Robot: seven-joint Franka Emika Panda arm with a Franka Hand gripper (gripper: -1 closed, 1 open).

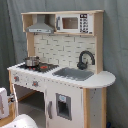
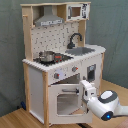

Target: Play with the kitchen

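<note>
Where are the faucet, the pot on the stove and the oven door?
faucet [image 1: 85, 58]: first exterior view, on its black arch.
pot [image 2: 47, 55]: second exterior view, on its metal side.
oven door [image 2: 65, 100]: second exterior view, on its window.

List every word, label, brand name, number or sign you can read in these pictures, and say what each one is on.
None can be read.
The toy microwave on the kitchen has a button panel with small marks, too blurred to read in both exterior views.
The knobs under the stovetop show no readable marking.
The robot arm shows no readable label.
</note>
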